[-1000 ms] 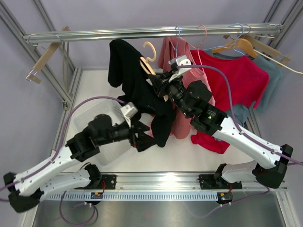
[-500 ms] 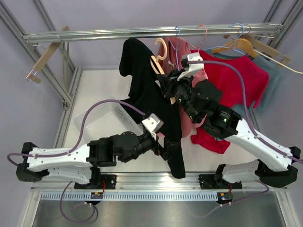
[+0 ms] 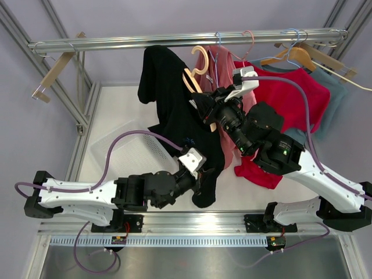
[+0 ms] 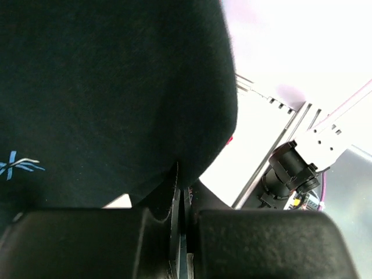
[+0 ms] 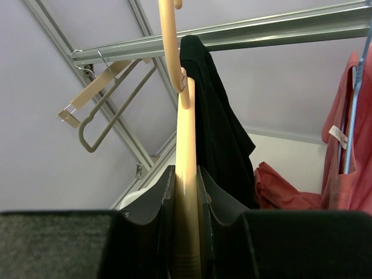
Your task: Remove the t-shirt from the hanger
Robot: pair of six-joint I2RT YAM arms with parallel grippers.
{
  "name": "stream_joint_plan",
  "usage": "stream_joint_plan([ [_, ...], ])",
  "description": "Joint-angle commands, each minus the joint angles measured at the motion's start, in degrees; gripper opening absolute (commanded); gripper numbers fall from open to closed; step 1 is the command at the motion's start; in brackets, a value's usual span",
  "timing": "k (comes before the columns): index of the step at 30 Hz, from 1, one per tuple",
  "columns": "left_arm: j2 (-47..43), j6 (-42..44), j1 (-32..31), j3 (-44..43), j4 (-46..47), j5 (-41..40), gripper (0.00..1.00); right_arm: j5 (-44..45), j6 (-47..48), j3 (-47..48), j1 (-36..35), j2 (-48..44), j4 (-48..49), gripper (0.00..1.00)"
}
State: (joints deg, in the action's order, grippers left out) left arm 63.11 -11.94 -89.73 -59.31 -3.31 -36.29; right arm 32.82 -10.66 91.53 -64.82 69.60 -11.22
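A black t-shirt (image 3: 174,110) hangs off a cream hanger (image 3: 198,61) held below the rail, its cloth draped down to the left. My right gripper (image 3: 201,106) is shut on the hanger's arm, with the t-shirt (image 5: 218,128) hanging just behind it. Low at the front, my left gripper (image 3: 204,178) is shut on the t-shirt's side. In the left wrist view the dark cloth (image 4: 116,87) fills the left part of the frame and runs down between the left gripper's (image 4: 181,187) closed jaws.
A metal rail (image 3: 186,39) spans the top. Pink (image 3: 224,87), red (image 3: 296,99) and grey-blue (image 3: 334,99) shirts hang to the right. An empty wooden hanger (image 3: 55,70) hangs at left. A white mesh basket (image 3: 125,148) lies on the table.
My left arm swung right, under the t-shirt, and its jaws closed on the shirt's side. The right arm carried the hanger slightly up and to the right.
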Motion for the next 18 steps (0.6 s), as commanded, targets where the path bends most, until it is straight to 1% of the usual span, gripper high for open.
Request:
stream_joint_plan([
  [1, -3.2, -1.0, -0.6, 2.3, 5.2, 0.2, 0.0, -1.6, 0.9, 5.1, -0.6, -0.9, 10.6, 0.0],
  [2, -3.3, -1.7, -0.9, 3.2, 5.0, 2.6, 0.0, -1.9, 1.8, 5.8, -0.6, -0.4, 13.0, 0.0],
  [6, -1.5, -3.1, -4.1, 6.4, 4.8, 6.2, 0.0, -0.7, 8.6, 10.9, -0.5, 3.0, 17.4, 0.0],
  [7, -0.1, -3.3, -5.9, 6.7, 4.8, 6.7, 0.0, -0.6, 9.8, 11.1, -0.5, 4.3, 19.4, 0.0],
  [8, 0.7, -4.0, -6.8, 6.9, 4.8, 7.5, 0.0, -0.4, 10.3, 11.0, -0.5, 5.0, 23.5, 0.0],
  [9, 1.5, -4.2, -7.7, 7.0, 4.8, 7.6, 0.0, -0.2, 12.9, 10.9, -0.4, 5.6, 25.0, 0.0],
  [11, 3.3, -4.4, -10.8, 7.4, 4.8, 6.4, 0.0, -0.1, 14.2, 10.0, 0.0, 7.8, 30.4, 0.0],
  [12, 3.6, -4.7, -11.5, 7.8, 4.7, 6.0, 0.0, -0.5, 14.4, 10.0, 1.0, 8.5, 31.3, 0.0],
  [13, 3.7, -5.6, -12.2, 8.2, 4.7, 5.4, 0.0, -1.3, 14.1, 11.6, 1.6, 10.1, 31.2, 0.0],
  [14, 3.5, -6.3, -12.3, 9.4, 4.1, 5.0, 0.0, -2.1, 13.0, 13.2, 2.5, 10.8, 27.9, 0.0],
  [15, 3.1, -6.9, -12.3, 10.2, 3.9, 4.5, 0.0, -3.5, 9.5, 14.7, 4.1, 11.1, 25.8, 0.0],
  [16, 2.5, -7.9, -12.4, 10.9, 3.5, 2.7, 0.0, -6.4, 8.6, 15.9, 4.5, 10.3, 24.7, 0.0],
  [18, -0.3, -8.4, -12.3, 11.9, 0.5, 0.4, 0.0, -8.3, 8.5, 16.1, 4.6, 8.5, 22.3, 0.0],
])
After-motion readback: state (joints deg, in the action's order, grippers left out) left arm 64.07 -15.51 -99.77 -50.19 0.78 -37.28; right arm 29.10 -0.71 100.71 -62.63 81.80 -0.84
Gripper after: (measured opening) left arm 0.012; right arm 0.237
